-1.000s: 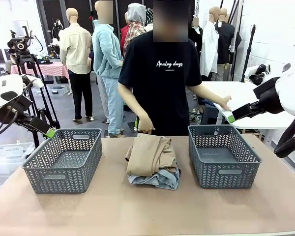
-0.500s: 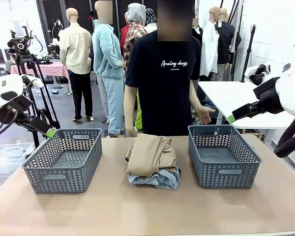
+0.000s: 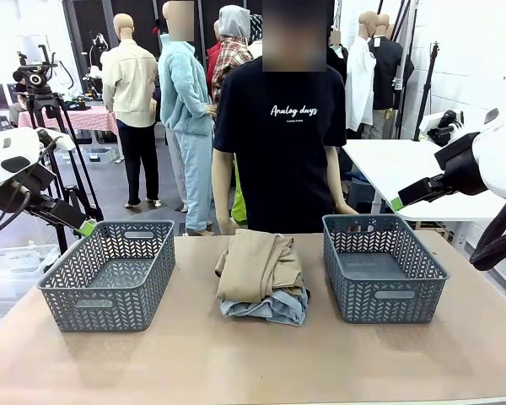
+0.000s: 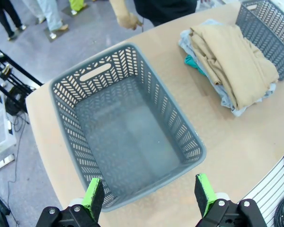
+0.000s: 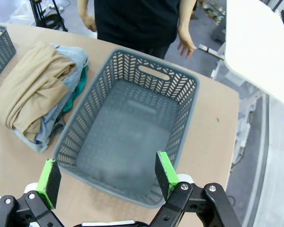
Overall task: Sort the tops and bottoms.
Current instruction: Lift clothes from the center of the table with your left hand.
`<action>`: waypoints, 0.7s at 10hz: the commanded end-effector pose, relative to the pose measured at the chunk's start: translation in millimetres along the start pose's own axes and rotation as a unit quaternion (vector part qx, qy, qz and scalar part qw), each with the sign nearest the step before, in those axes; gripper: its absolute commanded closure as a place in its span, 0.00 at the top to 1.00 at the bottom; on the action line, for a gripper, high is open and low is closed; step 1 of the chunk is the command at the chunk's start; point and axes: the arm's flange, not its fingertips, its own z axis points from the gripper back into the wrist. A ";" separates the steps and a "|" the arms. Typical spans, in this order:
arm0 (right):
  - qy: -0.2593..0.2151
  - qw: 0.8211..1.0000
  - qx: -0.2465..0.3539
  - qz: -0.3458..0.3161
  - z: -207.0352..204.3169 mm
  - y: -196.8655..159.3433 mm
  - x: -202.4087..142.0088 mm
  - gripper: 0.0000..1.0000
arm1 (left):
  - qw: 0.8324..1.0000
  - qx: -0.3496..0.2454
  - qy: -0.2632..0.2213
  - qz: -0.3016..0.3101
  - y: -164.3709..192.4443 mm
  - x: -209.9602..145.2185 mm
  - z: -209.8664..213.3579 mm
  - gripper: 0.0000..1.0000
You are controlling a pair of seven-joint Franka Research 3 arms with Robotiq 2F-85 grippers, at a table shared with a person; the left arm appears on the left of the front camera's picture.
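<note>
A folded pile lies mid-table between two baskets. On it sits the tan khaki top (image 3: 257, 266) (image 4: 236, 56) (image 5: 31, 87), over the light blue denim bottoms (image 3: 274, 308) (image 5: 68, 54). A teal-green tee edge (image 4: 191, 63) (image 5: 80, 82) peeks from the side of the pile. My left gripper (image 3: 86, 226) (image 4: 149, 194) hovers open above the left grey basket (image 3: 110, 299) (image 4: 68, 137), holding nothing. Over the right grey basket (image 3: 388, 299) (image 5: 182, 127), my right gripper (image 3: 396, 203) (image 5: 106, 177) hangs open and empty. Both baskets hold nothing.
A person in a black tee (image 3: 278, 135) stands at the far table edge behind the pile, arms hanging at the sides. A white table (image 3: 396, 164) stands at the right behind the right basket. Bare tabletop (image 3: 253, 363) stretches in front of the pile and baskets.
The person's hands have drawn back from the pile and the white table and now hang down. Neither gripper has moved, and the pile lies as before.
</note>
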 end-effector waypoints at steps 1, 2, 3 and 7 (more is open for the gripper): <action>0.004 1.000 -0.001 -0.004 -2.6 0.1 -0.4 1.00 | 1.000 -0.002 -0.002 0.000 0.7 -0.6 0.8 1.00; 0.004 1.000 -0.001 -0.004 -2.6 0.1 -0.4 1.00 | 1.000 -0.002 -0.002 0.000 0.7 -0.6 0.8 1.00; 0.004 1.000 -0.001 -0.004 -2.6 0.1 -0.4 1.00 | 1.000 -0.002 -0.002 0.000 0.7 -0.6 0.8 1.00; 0.004 1.000 -0.001 -0.004 -2.6 0.1 -0.4 1.00 | 1.000 -0.002 -0.002 0.000 0.7 -0.6 0.8 1.00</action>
